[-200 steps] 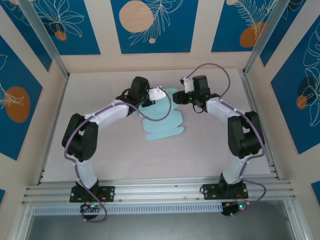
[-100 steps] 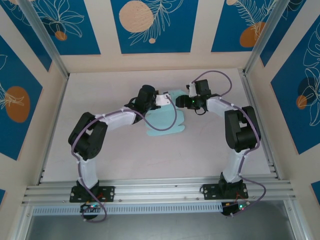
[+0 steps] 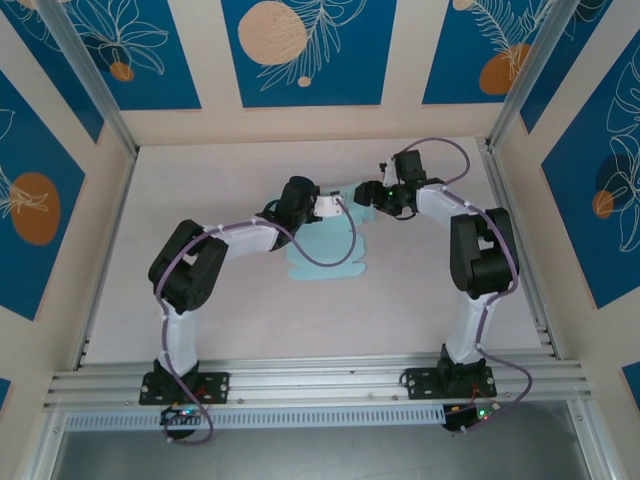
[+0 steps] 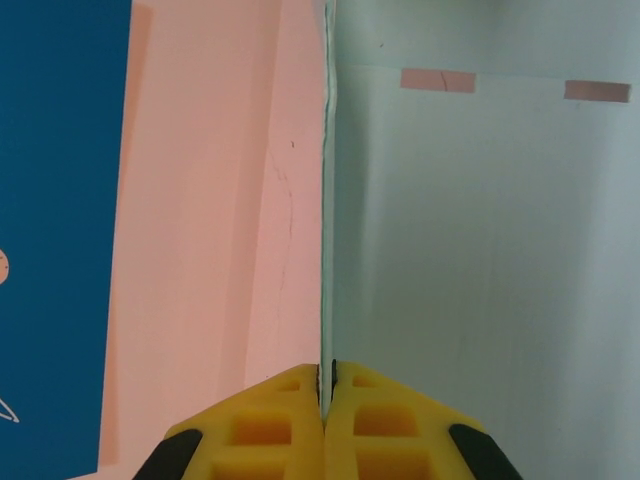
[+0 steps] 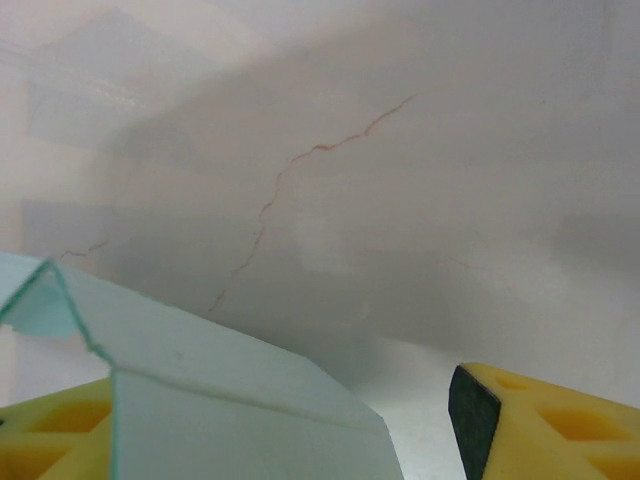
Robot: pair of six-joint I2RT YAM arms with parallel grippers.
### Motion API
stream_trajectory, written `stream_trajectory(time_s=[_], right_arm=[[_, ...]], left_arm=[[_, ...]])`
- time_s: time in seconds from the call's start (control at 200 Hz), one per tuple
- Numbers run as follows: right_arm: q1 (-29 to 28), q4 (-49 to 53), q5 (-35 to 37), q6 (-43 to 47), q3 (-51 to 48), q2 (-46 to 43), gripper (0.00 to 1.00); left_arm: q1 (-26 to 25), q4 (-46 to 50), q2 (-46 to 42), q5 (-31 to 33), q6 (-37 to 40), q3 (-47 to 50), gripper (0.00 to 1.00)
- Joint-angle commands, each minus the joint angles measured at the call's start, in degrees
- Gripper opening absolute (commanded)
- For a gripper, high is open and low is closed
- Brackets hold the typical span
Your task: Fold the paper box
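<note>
The paper box (image 3: 322,256) is a pale aqua die-cut sheet lying mid-table, with its far part raised between the two grippers. My left gripper (image 3: 331,206) is at the sheet's far edge. In the left wrist view my left gripper (image 4: 328,388) is shut on the thin edge of an upright card panel (image 4: 470,250). My right gripper (image 3: 366,193) faces it from the right. In the right wrist view my right gripper (image 5: 290,432) is open, with a creased flap (image 5: 230,400) lying against the left finger (image 5: 45,432) and a clear gap to the right finger (image 5: 545,420).
The pale tabletop (image 3: 200,190) is walled by blue patterned panels (image 3: 305,50) at the back and both sides. An aluminium rail (image 3: 320,380) runs along the near edge. Purple cables (image 3: 350,235) loop over the sheet and near both wrists.
My left arm has lowered its held panel a little. My right gripper has come down a little and opened wider. The sheet looks narrower.
</note>
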State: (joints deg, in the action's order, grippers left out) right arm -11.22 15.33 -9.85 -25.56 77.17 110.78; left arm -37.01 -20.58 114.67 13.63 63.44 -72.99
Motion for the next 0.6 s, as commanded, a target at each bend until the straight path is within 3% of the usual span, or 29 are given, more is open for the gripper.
stream_trajectory(time_s=[0.0,0.25,0.395,0.595], right_arm=[[0.0,4.1,-1.6,-2.2,2.0,-4.1,0.68],[0.2,10.9,5.3,-3.1,2.1,-8.2,0.61],[0.3,12.2,6.4,-4.2,1.4,-12.3,0.59],[-0.6,15.0,7.4,-4.3,3.3,-16.8,0.48]], left_arm=[[-1.2,-1.6,1.4,1.2,1.9,0.2,0.0],[-1.5,-3.3,1.8,2.1,3.5,0.9,0.0],[-1.5,-4.2,1.6,2.3,5.0,0.7,0.0],[-1.6,-3.9,1.1,2.3,6.6,-0.4,0.0]])
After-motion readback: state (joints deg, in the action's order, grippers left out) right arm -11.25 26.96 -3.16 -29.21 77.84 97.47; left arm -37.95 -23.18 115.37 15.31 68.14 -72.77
